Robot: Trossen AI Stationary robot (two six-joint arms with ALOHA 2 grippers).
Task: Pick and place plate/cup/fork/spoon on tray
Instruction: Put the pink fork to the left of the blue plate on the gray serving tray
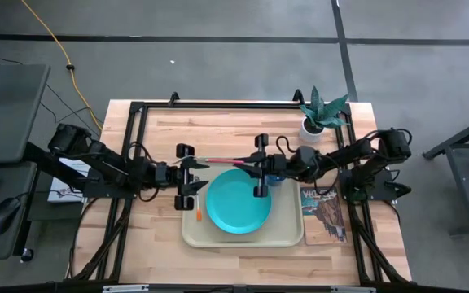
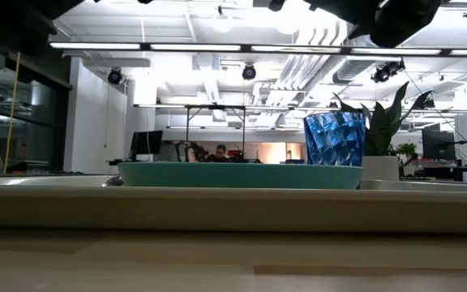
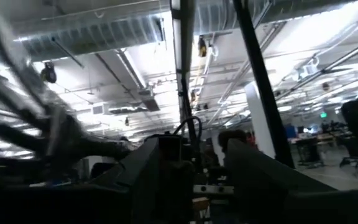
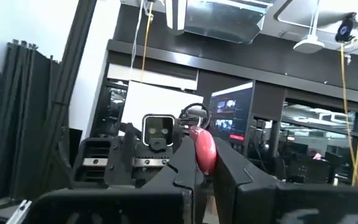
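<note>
The left gripper [image 1: 187,175] hovers over the tray's [image 1: 287,236] left end, fingers spread, high above the orange-handled spoon [image 1: 198,213] lying on the tray. The smooth round turquoise plate [image 1: 238,201] fills the middle. The right gripper [image 1: 260,166] pinches the slim fork [image 1: 222,159] by its red-pink plastic handle, level above the plate; best lowered flat onto bare tray. The faceted blue cup [image 2: 334,139] stands at the tray's right.

spoon [image 1: 198,213] partly hidden under left arm, fork [image 4: 204,149] tines visible over left gripper, plant [image 2: 387,122] partly behind cup [image 2: 334,139]
</note>
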